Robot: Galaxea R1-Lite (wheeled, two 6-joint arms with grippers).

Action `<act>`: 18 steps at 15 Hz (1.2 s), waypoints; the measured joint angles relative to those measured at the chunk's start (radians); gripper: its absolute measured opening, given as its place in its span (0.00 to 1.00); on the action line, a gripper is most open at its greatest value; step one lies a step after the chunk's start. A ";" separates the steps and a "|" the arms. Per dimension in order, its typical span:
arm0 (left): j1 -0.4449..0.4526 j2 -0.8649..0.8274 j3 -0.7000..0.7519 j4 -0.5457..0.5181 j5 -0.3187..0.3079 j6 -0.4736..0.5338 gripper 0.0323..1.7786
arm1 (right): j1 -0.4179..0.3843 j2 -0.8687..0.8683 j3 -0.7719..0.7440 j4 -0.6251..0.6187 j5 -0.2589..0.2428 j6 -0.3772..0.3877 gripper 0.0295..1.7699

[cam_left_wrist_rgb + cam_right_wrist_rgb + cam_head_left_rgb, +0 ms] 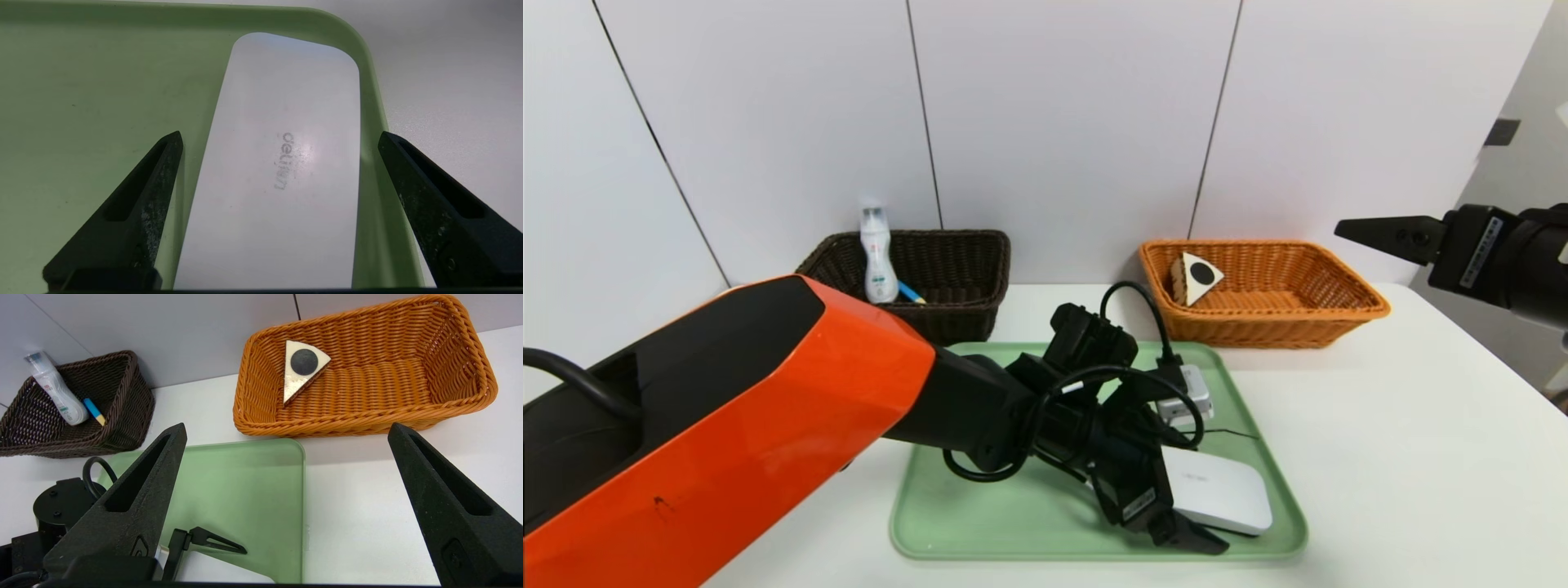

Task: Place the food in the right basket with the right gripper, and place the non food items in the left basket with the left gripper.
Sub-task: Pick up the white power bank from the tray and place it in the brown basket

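Observation:
The flat white box (1233, 498) (282, 163) lies at the right end of the green tray (1013, 523). My left gripper (1240, 490) (280, 136) is lowered over it, open, one finger on each long side and neither pressing on it. The cake slice (1196, 278) (302, 367) leans against the left wall inside the orange right basket (1339, 306), pale underside showing. The bottle (876, 257) and the blue-handled spoon (911, 292) stand in the dark brown left basket (964, 245). My right gripper (1388, 233) (286, 426) hangs open and empty, high at the right.
Both baskets stand against the white back wall, behind the tray. The left arm's orange shell (727, 425) covers the table's left front. Bare white table (1405, 457) stretches to the right of the tray.

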 joint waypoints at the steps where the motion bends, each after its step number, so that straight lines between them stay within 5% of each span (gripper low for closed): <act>1: 0.000 0.002 -0.001 -0.001 0.010 0.005 0.95 | 0.000 0.000 0.000 0.000 0.001 -0.001 0.96; 9: 0.000 0.014 -0.003 -0.025 0.026 0.015 0.95 | 0.000 0.002 0.008 -0.001 0.005 0.003 0.96; 13: 0.000 0.014 -0.002 -0.025 0.031 0.014 0.60 | 0.000 0.004 0.009 -0.002 0.006 0.016 0.96; 18: -0.001 0.004 0.000 -0.022 0.033 0.013 0.60 | 0.000 0.005 0.009 -0.002 0.008 0.021 0.96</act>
